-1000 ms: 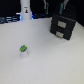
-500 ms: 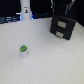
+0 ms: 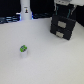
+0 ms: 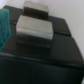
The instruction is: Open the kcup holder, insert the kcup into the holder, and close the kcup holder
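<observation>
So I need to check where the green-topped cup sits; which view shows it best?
The exterior view. There the cup stands alone on the white table, well apart from the black drawer unit. The wrist view shows only blurred dark surfaces, no cup.

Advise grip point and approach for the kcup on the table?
Grip the kcup by its white side walls just under the green top, coming straight down from above. It appears to stand upright on the white table, apart from the kcup holder, so nothing crowds its sides. Detail is blurry.
</observation>
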